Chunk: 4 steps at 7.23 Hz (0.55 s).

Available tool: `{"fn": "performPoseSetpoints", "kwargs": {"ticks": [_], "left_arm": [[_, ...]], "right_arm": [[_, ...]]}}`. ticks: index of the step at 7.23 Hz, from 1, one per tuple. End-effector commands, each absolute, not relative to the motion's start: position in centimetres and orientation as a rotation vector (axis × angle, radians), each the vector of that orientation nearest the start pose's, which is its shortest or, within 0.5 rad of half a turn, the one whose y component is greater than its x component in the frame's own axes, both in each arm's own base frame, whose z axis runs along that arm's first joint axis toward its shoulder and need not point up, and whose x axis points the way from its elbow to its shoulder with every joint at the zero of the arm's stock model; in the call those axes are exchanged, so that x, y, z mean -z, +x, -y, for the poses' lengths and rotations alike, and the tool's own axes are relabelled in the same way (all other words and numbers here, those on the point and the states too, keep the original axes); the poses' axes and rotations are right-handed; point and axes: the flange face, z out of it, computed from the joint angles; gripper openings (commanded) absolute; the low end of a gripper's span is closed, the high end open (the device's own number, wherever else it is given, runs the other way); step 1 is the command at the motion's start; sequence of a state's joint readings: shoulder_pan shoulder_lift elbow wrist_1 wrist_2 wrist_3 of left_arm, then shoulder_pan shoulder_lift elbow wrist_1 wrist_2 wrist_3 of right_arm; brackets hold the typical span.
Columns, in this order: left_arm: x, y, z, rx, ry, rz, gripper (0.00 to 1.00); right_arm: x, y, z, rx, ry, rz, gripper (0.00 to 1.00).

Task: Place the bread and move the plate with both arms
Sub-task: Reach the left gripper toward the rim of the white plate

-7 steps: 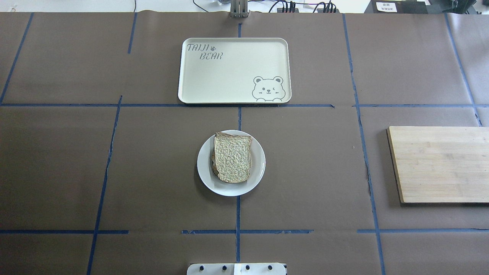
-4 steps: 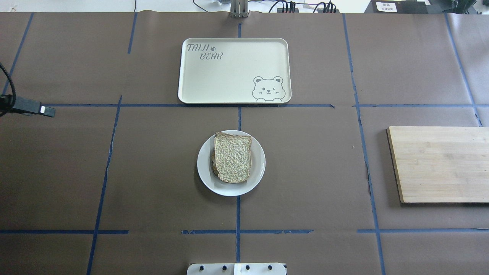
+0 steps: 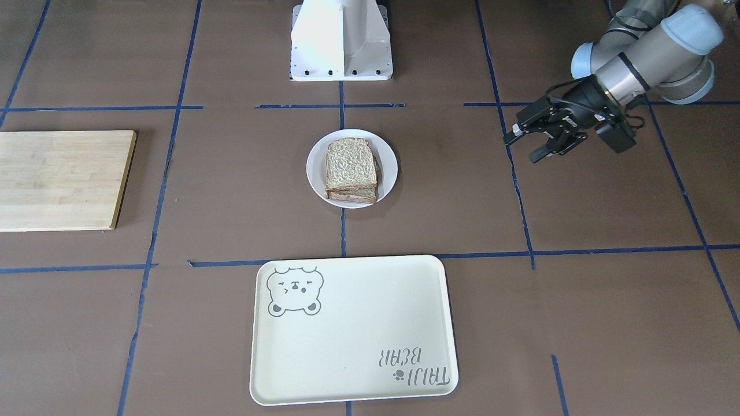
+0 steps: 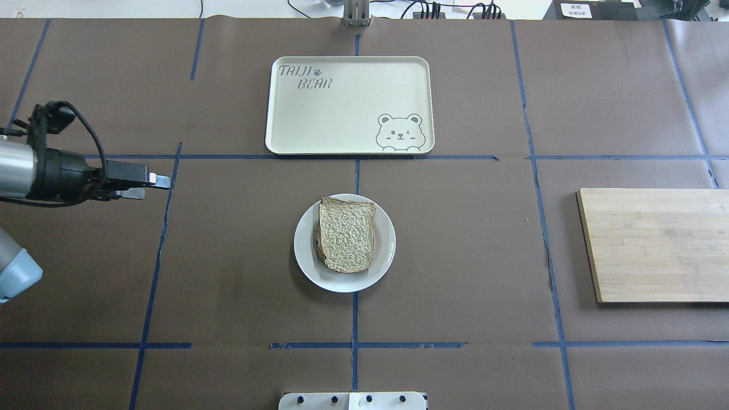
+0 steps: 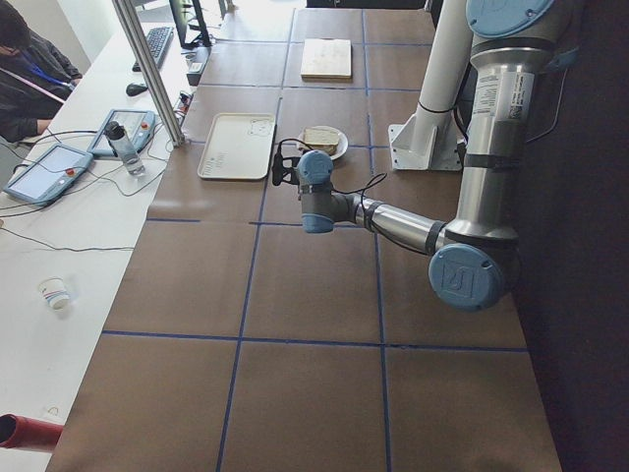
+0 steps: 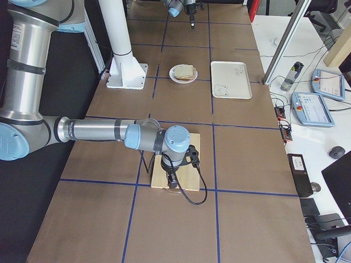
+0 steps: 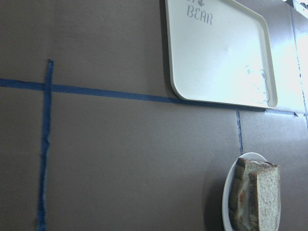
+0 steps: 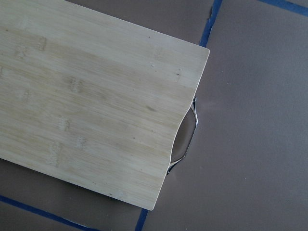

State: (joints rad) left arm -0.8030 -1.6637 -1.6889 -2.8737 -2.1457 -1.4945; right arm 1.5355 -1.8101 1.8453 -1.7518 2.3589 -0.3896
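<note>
The bread lies face up on top of a stack on the white plate at the table's centre. It also shows in the front view and the left wrist view, where a darker slice with egg sits under it. My left gripper is open and empty. It hovers well to the left of the plate and points toward it; in the front view it is on the right. My right gripper hangs over the wooden board; I cannot tell whether it is open or shut.
A cream bear tray lies beyond the plate. A wooden cutting board lies at the right, with a metal handle at one end. The robot base stands in front of the plate.
My left arm has come into the overhead view from the left edge and moved right toward the plate. The plate and the bread have not moved.
</note>
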Motion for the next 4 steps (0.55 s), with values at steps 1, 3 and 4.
{"fn": "performPoseSetpoints", "kwargs": {"ticks": [1, 3, 4], "left_arm": [[-37.8, 36.9, 39.1, 0.284, 0.172, -1.677, 1.0], [-35.7, 44.1, 34.9, 0.339, 0.164, -1.78, 1.0], [-35.0, 48.2, 33.2, 0.329, 0.135, -1.785, 1.0]], "right_arm": [[-64.5, 4.9, 38.2, 0.345, 0.004, 0.803, 1.0], [-64.3, 4.9, 38.3, 0.347, 0.008, 0.801, 1.0], [-64.4, 4.9, 38.2, 0.346, 0.005, 0.801, 1.0]]}}
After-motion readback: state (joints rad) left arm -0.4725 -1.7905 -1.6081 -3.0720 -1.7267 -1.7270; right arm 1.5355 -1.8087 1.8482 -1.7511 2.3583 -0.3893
